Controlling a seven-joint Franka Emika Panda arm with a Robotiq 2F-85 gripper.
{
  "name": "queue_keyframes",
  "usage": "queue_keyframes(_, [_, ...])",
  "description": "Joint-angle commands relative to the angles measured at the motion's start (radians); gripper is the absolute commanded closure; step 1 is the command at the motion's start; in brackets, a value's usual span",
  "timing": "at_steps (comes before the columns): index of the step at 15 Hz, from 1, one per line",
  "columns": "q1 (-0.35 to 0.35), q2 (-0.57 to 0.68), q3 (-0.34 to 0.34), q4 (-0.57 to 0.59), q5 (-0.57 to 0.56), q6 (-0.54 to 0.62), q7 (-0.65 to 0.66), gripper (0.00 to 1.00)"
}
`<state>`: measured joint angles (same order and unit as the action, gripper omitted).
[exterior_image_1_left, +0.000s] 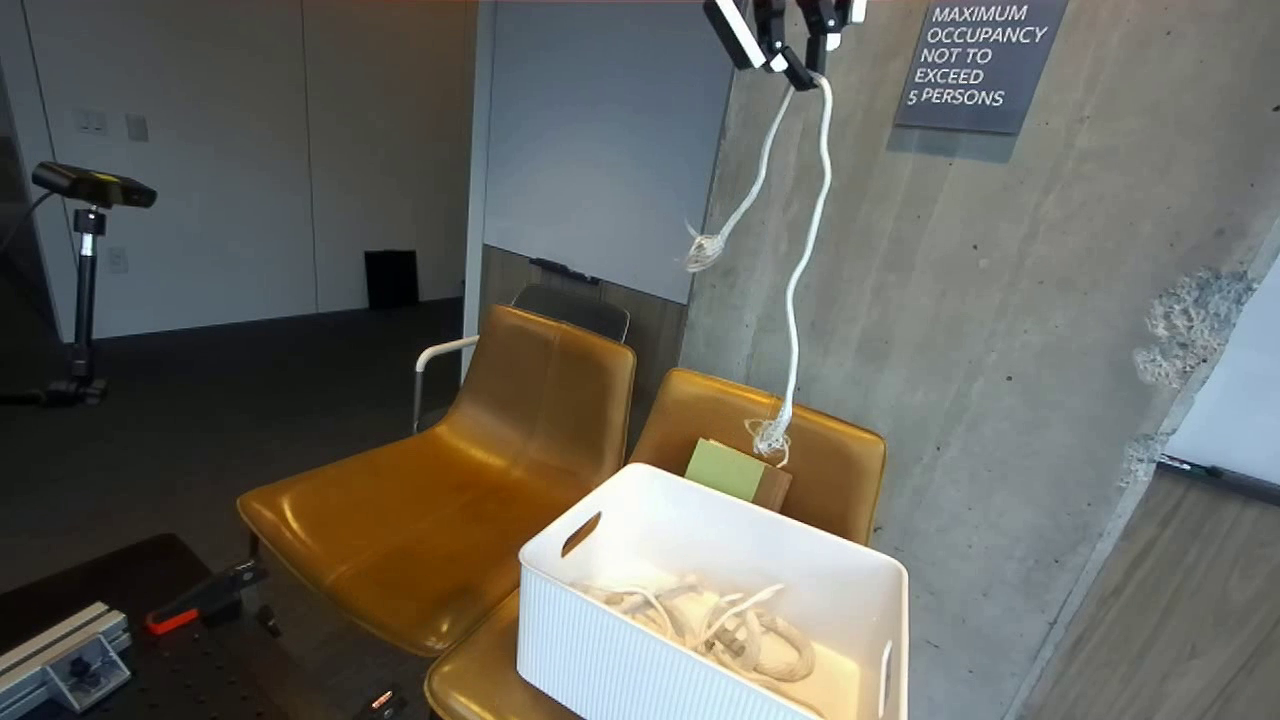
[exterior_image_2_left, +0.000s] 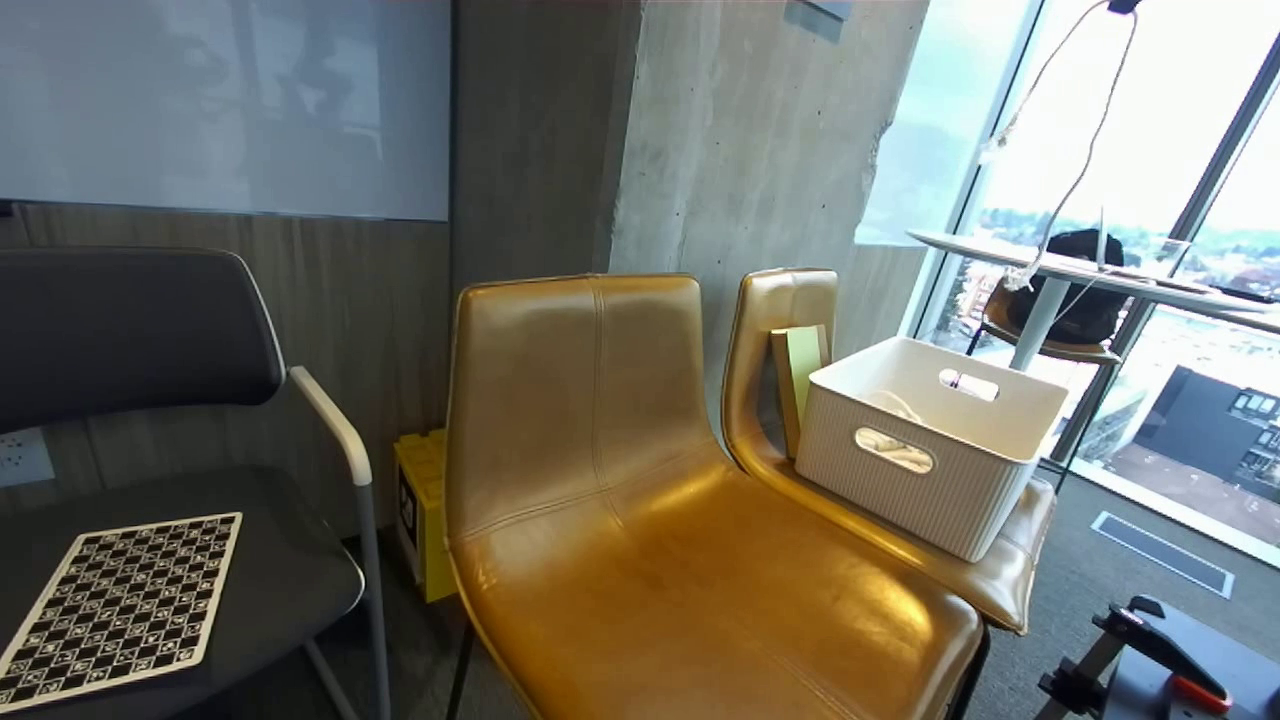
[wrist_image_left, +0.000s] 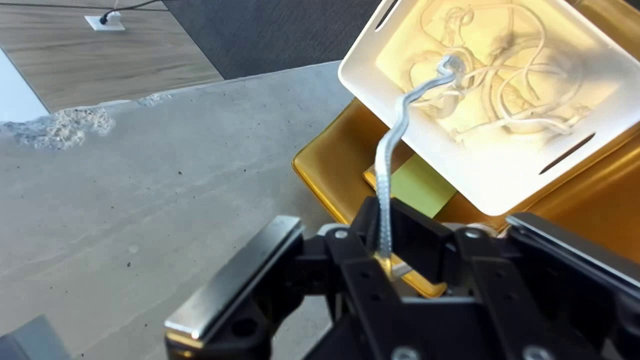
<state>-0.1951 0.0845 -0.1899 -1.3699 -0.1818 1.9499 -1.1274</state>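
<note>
High over the bin (exterior_image_1_left: 620, 640): gripper (exterior_image_1_left: 808, 76) clamped on rope (exterior_image_1_left: 826, 170)

From where I stand, the jaws are found together on the white rope, pinching it at the top of its hang. Two lengths drop from the grip; whether they are one doubled piece cannot be made out up there. The shorter ends in a frayed tuft off to one side. The longer ends in a frayed tuft higher than the bin's rim, apart from the bin and its contents.

The bin, white and ribbed with slot handles, rests on the seat of a tan chair (exterior_image_1_left: 840, 455). On its floor lies a tangle of pale cords (exterior_image_1_left: 785, 655), loops crossing. Between the bin and the chair's back stands a green board (exterior_image_1_left: 725, 470), with a brown piece (exterior_image_1_left: 773, 488) beside it.

Alongside is a second tan chair (exterior_image_1_left: 545, 400). Beyond it, a dark chair (exterior_image_2_left: 120, 340) carries a chequered card (exterior_image_2_left: 125, 600), and a yellow box (exterior_image_2_left: 425, 520) stands between those two, farther back. Noted also: a concrete wall (exterior_image_1_left: 960, 350) bearing a sign (exterior_image_1_left: 980, 65) — maximum occupancy 5 persons — a pale table (exterior_image_2_left: 955, 246) by the window (exterior_image_2_left: 1200, 60), a camera (exterior_image_1_left: 95, 187) on a stand, and a clamp (exterior_image_1_left: 205, 598) with a red part, near a metal rail (exterior_image_1_left: 65, 650).
</note>
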Motion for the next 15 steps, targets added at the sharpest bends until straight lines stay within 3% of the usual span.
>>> queue_keyframes(1, [-0.080,0.159,-0.026,0.212,0.131,-0.117,-0.151,0.98])
queue_keyframes(4, [-0.119,0.210,-0.004,0.218,0.183,-0.156,-0.190,0.98])
queue_keyframes(7, [-0.096,0.225,-0.004,0.120,0.168,-0.130,-0.178,0.98])
queue_keyframes(12, [-0.068,0.227,-0.010,-0.086,0.135,0.016,-0.144,0.98])
queue_keyframes(15, [-0.076,0.222,0.007,-0.153,0.125,0.130,-0.106,0.98])
